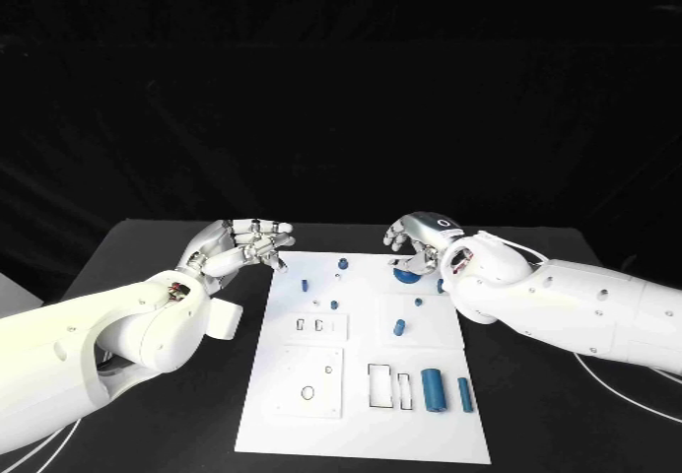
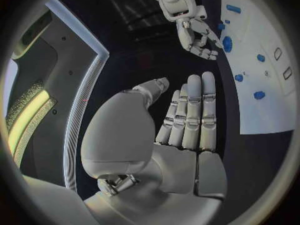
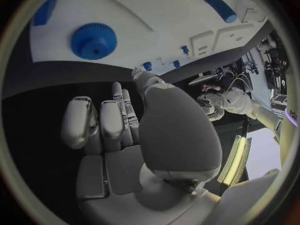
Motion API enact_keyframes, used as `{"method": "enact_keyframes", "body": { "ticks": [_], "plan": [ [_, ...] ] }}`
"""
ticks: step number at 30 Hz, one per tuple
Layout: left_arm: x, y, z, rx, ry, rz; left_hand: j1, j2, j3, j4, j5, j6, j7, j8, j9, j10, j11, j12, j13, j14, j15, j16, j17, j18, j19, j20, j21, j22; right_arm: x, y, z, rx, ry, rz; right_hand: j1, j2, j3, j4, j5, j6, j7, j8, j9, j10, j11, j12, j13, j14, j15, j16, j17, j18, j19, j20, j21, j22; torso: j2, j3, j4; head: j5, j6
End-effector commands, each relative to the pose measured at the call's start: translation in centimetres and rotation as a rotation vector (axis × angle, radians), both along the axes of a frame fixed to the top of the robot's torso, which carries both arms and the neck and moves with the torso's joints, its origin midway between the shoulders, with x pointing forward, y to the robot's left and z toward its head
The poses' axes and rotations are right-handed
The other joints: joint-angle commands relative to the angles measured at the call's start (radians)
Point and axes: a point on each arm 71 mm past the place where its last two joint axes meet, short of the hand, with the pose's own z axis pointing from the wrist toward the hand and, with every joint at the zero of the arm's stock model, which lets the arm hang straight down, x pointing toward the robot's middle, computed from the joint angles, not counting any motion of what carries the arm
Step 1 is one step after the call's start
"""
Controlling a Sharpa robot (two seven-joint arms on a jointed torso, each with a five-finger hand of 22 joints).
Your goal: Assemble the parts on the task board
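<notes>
Parts lie scattered over the white task board (image 1: 327, 414), which sits in the middle of the black bench (image 1: 170, 424). A blue gear-shaped part (image 1: 407, 276) rests near the board's far edge, a small blue peg (image 1: 343, 263) stands just to its left, and another small blue piece (image 1: 305, 285) sits closer to the board's left edge. A short blue capsule (image 1: 399, 327) lies near the middle, and two blue cylinders, a thick one (image 1: 432, 390) and a thin one (image 1: 465, 394), lie side by side near the right edge, just beside two narrow rectangular slots (image 1: 381, 385).

The left hand (image 1: 244, 246) hovers off the board's far left corner, over the bench; in its wrist view the fingers (image 2: 195, 110) are straight and lie close together, holding nothing. The right hand (image 1: 422, 241) hangs above the gear-shaped part at the far edge, fingers partly curled downward. From its wrist view the fingers (image 3: 103, 122) appear bent with nothing between them, and the gear lies apart from them, though whether a fingertip grazes it is hard to tell from the head view.
</notes>
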Motion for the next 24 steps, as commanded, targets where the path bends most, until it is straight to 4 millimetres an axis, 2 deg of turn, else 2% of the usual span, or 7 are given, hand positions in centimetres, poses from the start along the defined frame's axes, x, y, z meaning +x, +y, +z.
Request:
{"method": "enact_keyframes", "body": {
  "ticks": [1,5,7,8,9,11,24],
  "plan": [
    [0.0,-0.1,0.2,-0.014,-0.01,-0.015,0.011,-0.002,0.008,-0.001,-0.003,0.009,0.001,0.004,0.001,0.005,-0.001,0.001,0.001,-0.007,0.001,0.005,0.001,0.012,-0.009,0.0,0.008,0.002,-0.2,-1.7,0.7,0.138,0.037,-0.062,-0.015,-0.021,0.001,0.023,0.002,0.001,-0.002,-0.008,0.0,0.052,-0.009,0.015,0.013,0.009,-0.007,0.019,0.023,-0.014,0.016,-0.004,0.022,0.028,-0.005,0.0033,-0.0111,0.0,0.002],
    [0.1,0.0,0.2,-0.013,-0.01,-0.013,0.011,-0.002,0.008,-0.001,-0.003,0.009,0.001,0.004,0.001,0.005,-0.001,0.001,0.001,-0.007,0.001,0.005,0.001,0.012,-0.009,0.0,0.008,0.002,-0.1,-3.7,0.7,0.191,0.104,-0.112,-0.018,-0.042,-0.067,0.037,0.006,-0.004,-0.021,-0.005,0.008,0.229,-0.044,0.171,0.131,0.038,-0.035,0.103,0.134,-0.04,0.071,-0.028,0.123,0.146,-0.007,0.006,-0.0132,-0.003,0.001],
    [0.1,0.0,0.2,-0.013,-0.01,-0.013,0.011,-0.002,0.008,-0.001,-0.003,0.009,0.001,0.004,0.001,0.005,-0.001,0.001,0.001,-0.007,0.001,0.005,0.001,0.012,-0.009,0.0,0.008,0.002,0.0,-4.4,0.6,0.209,0.145,-0.132,0.005,-0.023,-0.17,0.056,0.014,-0.038,-0.031,0.033,0.04,0.14,-0.036,0.614,0.585,0.054,-0.032,0.18,0.238,-0.057,0.101,-0.03,0.185,0.221,-0.007,0.0083,-0.0131,-0.003,-0.001],
    [0.1,0.0,0.2,-0.013,-0.01,-0.014,0.011,-0.002,0.008,-0.001,-0.003,0.009,0.001,0.004,0.001,0.005,-0.001,0.001,0.001,-0.007,0.001,0.005,0.001,0.012,-0.009,0.0,0.008,0.002,0.1,-4.6,0.4,0.212,0.166,-0.14,0.022,0.0,-0.185,0.067,0.016,-0.056,-0.012,0.051,0.053,0.134,-0.038,0.85,0.826,0.056,-0.037,0.204,0.276,-0.063,0.113,-0.023,0.209,0.249,-0.007,0.0086,-0.0128,-0.003,-0.001],
    [0.1,0.0,0.2,-0.013,-0.01,-0.014,0.011,-0.002,0.008,-0.001,-0.003,0.009,0.001,0.004,0.001,0.005,-0.001,0.001,0.001,-0.007,0.001,0.005,0.001,0.012,-0.009,0.0,0.008,0.002,0.2,-4.9,0.3,0.213,0.19,-0.148,0.022,0.014,-0.203,0.067,0.022,-0.081,-0.019,0.074,0.065,0.153,-0.027,1.036,1.015,0.063,-0.015,0.229,0.314,-0.067,0.124,-0.022,0.229,0.273,-0.007,0.0094,-0.0125,-0.003,-0.002],
    [0.2,0.0,0.2,-0.013,-0.01,-0.015,0.011,-0.002,0.008,-0.001,-0.003,0.009,0.001,0.004,0.001,0.005,-0.001,0.001,0.001,-0.007,0.001,0.005,0.001,0.012,-0.009,0.0,0.008,0.002,0.3,-5.2,0.0,0.209,0.226,-0.159,0.011,0.011,-0.222,0.071,0.018,-0.099,-0.005,0.085,0.07,0.223,-0.025,1.181,1.16,0.073,-0.015,0.26,0.371,-0.075,0.139,-0.014,0.252,0.301,-0.006,0.0075,-0.0111,-0.003,-0.002],
    [0.2,-0.1,0.1,-0.014,-0.009,-0.018,0.011,-0.002,0.008,-0.001,-0.003,0.009,0.001,0.004,0.001,0.005,-0.001,0.001,0.001,-0.007,0.001,0.005,0.001,0.012,-0.009,0.0,0.008,0.002,1.2,-4.8,-1.5,0.142,0.32,-0.183,0.002,0.026,-0.242,0.07,0.03,-0.122,0.006,0.14,0.083,0.384,-0.011,1.421,1.405,0.101,0.0,0.337,0.531,-0.092,0.176,0.004,0.307,0.364,-0.006,0.0051,-0.0096,-0.004,-0.01]
  ]
}}
